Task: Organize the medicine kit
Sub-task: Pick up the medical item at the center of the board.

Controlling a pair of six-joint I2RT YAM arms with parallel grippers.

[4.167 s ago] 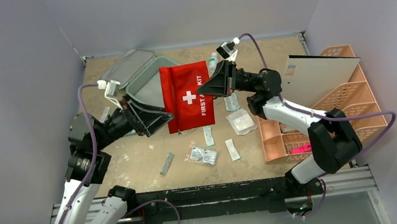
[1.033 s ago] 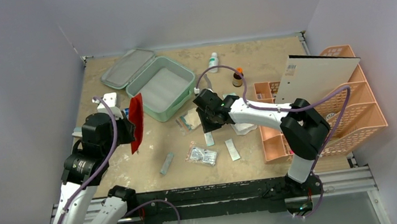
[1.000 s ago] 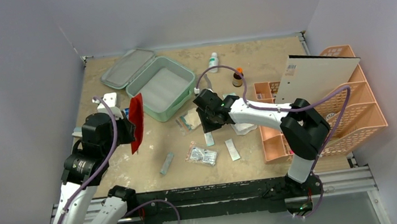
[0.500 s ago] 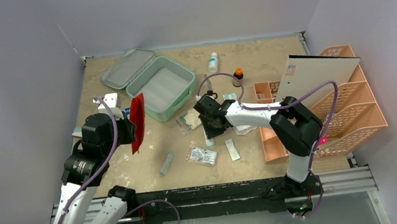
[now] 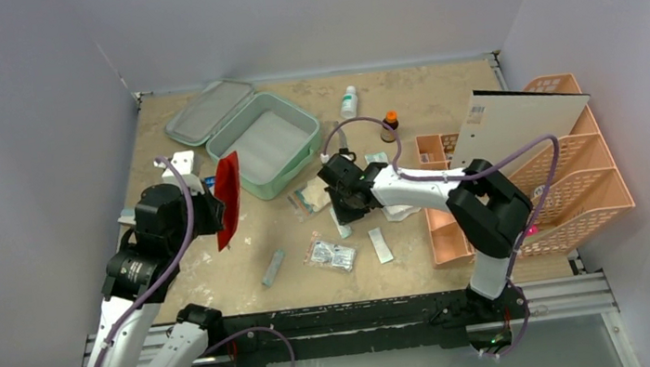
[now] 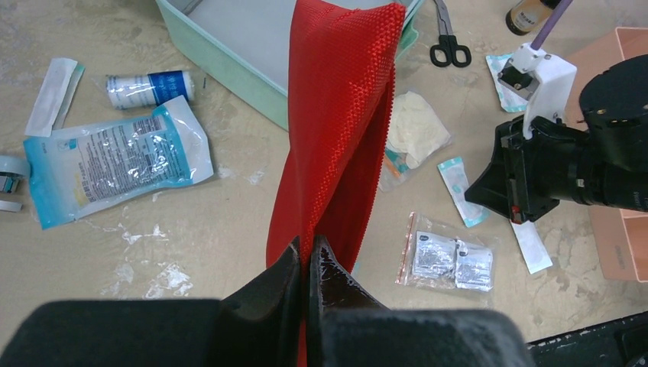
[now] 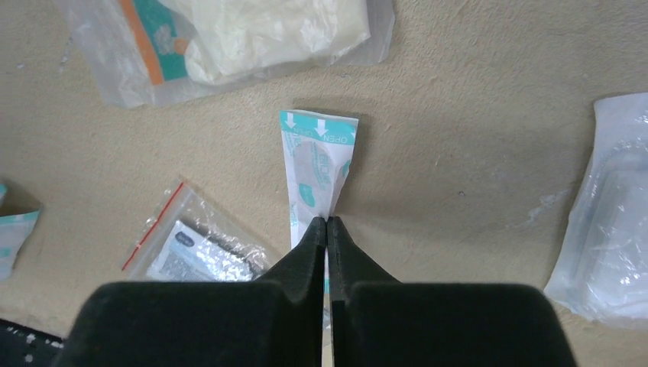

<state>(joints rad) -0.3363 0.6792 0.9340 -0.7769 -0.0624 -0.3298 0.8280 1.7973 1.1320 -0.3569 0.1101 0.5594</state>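
Observation:
The mint-green medicine kit (image 5: 276,183) lies open at the back left, its tray empty and its lid (image 5: 208,112) folded back; its wall (image 6: 221,70) shows in the left wrist view too. My left gripper (image 5: 213,214) (image 6: 307,246) is shut on the lower edge of the red first aid pouch (image 5: 228,200) (image 6: 344,130), which hangs above the table just in front of the kit. At mid-table my right gripper (image 5: 343,209) (image 7: 327,222) is shut on the near end of a thin teal-and-white sachet (image 7: 315,164) lying on the table.
A peach rack (image 5: 574,181) with a white board (image 5: 520,122) stands at the right. Two small bottles (image 5: 349,101) (image 5: 390,124), scissors (image 6: 447,38), a gauze packet (image 7: 252,30), a zip bag of foil sachets (image 5: 330,255), a blue-printed pouch (image 6: 107,168) and a bandage roll (image 6: 149,86) lie around.
My right gripper has moved down to the table and shut on the sachet. The left gripper still holds the red pouch, which sits lower.

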